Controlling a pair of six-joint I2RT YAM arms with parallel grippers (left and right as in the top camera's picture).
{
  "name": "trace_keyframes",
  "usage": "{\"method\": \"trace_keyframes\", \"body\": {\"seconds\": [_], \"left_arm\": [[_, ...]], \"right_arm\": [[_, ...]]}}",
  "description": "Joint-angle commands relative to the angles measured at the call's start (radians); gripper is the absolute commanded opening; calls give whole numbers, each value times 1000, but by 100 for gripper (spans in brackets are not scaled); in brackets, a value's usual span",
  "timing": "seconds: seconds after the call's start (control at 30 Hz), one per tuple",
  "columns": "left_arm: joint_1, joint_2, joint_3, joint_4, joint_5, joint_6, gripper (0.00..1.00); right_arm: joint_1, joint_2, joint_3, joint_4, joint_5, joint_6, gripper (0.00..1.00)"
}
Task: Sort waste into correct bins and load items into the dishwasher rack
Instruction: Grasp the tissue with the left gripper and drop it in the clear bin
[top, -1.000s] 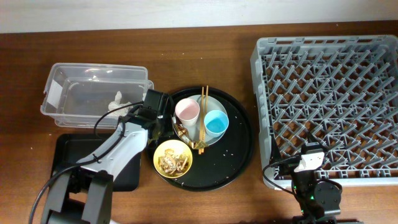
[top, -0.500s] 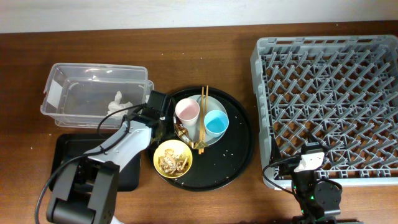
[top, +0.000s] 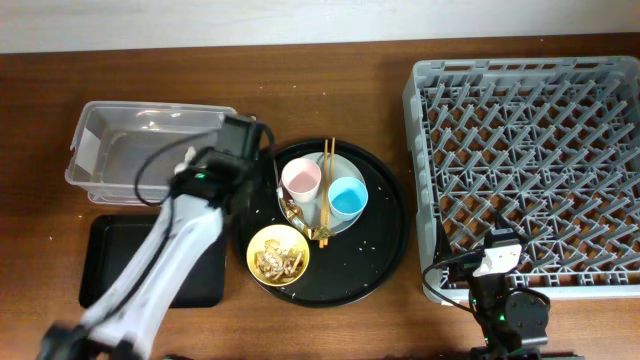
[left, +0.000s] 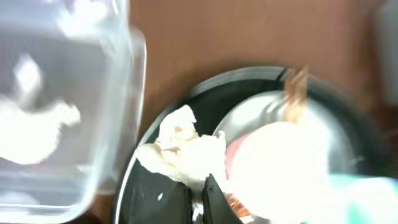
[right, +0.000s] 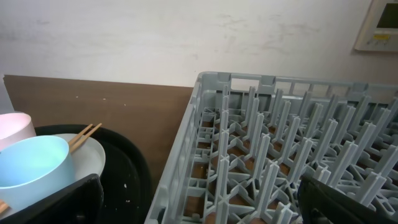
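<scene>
Your left gripper is pinched narrow on a crumpled white tissue. The wad sits at the fingertips, over the left rim of the round black tray, just beside the right corner of the clear tub. Left wrist view is blurred and detail is poor. A second white wad shows through the tub wall, inside the tub. The black rectangular tray lies on the desk in front of the tub, partly under your left arm in the overhead view. On the round tray, the pale grey plate carries the pink cup and the blue cup, both upright, side by side. The chopsticks lie across the plate between the two cups. The yellow bowl sits at the tray's front left, just beside the plate, with tan food scraps in it. Your right gripper is spread wide with nothing between its fingers, low at the near edge of the rack, which stands at the desk's right, well apart from the tub.
</scene>
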Motion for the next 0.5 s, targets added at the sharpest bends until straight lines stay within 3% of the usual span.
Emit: {"method": "trace_keyframes", "body": {"seconds": [0.0, 0.17, 0.47], "left_arm": [[3, -112, 31, -12, -112, 16, 5], [32, -106, 29, -24, -284, 16, 5], [177, 158, 29, 53, -264, 16, 5]], "right_arm": [[-6, -6, -7, -1, 8, 13, 98], [-6, -6, -7, -1, 8, 13, 98], [-6, -6, -7, -1, 8, 13, 98]]}}
